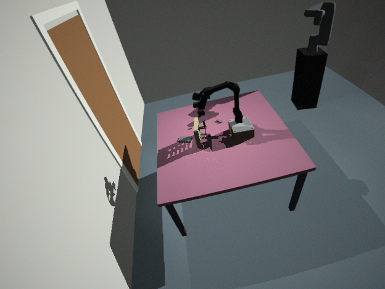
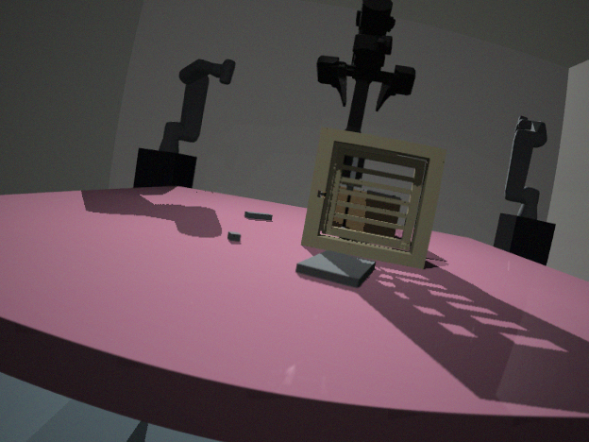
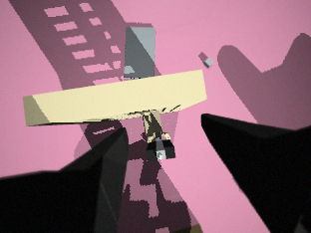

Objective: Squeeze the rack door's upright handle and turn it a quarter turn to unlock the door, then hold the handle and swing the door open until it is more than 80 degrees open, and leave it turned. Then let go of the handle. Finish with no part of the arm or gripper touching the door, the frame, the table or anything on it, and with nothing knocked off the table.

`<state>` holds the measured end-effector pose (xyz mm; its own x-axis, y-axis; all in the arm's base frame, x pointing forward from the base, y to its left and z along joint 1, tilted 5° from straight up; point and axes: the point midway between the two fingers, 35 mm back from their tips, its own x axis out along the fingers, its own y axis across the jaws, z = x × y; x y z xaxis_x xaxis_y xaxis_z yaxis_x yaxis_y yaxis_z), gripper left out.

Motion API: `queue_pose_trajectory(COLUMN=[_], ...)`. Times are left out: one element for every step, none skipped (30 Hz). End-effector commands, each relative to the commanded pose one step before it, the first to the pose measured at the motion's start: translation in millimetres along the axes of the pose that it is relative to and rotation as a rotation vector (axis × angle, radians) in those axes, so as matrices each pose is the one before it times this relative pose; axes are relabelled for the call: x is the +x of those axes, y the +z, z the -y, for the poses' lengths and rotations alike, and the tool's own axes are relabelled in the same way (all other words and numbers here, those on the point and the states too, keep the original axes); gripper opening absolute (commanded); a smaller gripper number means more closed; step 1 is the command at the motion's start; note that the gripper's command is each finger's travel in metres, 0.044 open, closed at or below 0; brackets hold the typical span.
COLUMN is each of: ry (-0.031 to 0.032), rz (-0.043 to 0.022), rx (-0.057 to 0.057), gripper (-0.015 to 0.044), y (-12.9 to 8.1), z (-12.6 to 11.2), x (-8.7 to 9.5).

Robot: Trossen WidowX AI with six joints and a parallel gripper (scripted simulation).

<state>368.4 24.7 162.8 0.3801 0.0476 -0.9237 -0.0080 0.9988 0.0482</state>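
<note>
Jaws (image 1: 201,113) (image 2: 361,108) part wide, gripping 0 things; cream rack door (image 2: 373,199) looks slatted, shut.

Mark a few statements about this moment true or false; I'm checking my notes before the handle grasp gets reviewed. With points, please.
1. The gripper (image 1: 201,114) (image 2: 361,108) (image 3: 163,125) is open. True.
2. The gripper's fingers are clamped on the frame (image 1: 195,122) (image 2: 313,209) (image 3: 115,99). False: they are apart, above it.
3. The grey slab (image 1: 184,139) (image 2: 335,268) (image 3: 141,52) lies flat on the table (image 1: 236,164) (image 2: 190,304) (image 3: 269,30). True.
4. The table top is green. False: it is pink.
</note>
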Motion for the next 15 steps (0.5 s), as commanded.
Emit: queue_pose_trajectory(ry=[-0.00003,-0.00133,-0.00139,-0.00146,-0.00152,-0.00159,-0.00165,-0.00172,-0.00179,-0.00185,-0.00192,-0.00198,-0.00162,-0.00099,-0.00034], rz=[-0.10203,-0.02656,-0.02656,-0.02656,-0.02656,-0.02656,-0.02656,-0.02656,-0.02656,-0.02646,-0.02658,-0.02648,-0.02110,-0.01266,-0.00422], rx=[0.0056,0.0006,0.0006,0.0006,0.0006,0.0006,0.0006,0.0006,0.0006,0.0006,0.0006,0.0006,0.0005,0.0003,0.0001], gripper=[0.0280,0.0280,0.0280,0.0280,0.0280,0.0280,0.0280,0.0280,0.0280,0.0280,0.0280,0.0280,0.0280,0.0280,0.0280], y=[-7.83,-1.97,-1.95,-1.92,-1.90,-1.88,-1.85,-1.83,-1.81,-1.78,-1.76,-1.73,-1.36,-0.81,-0.27], z=[-2.02,-0.33,-0.33,-0.33,-0.32,-0.32,-0.32,-0.32,-0.32,-0.32,-0.32,-0.31,-0.25,-0.15,-0.05], x=[8.54,2.00,1.96,1.93,1.89,1.85,1.81,1.77,1.73,1.69,1.66,1.61,1.26,0.75,0.25])
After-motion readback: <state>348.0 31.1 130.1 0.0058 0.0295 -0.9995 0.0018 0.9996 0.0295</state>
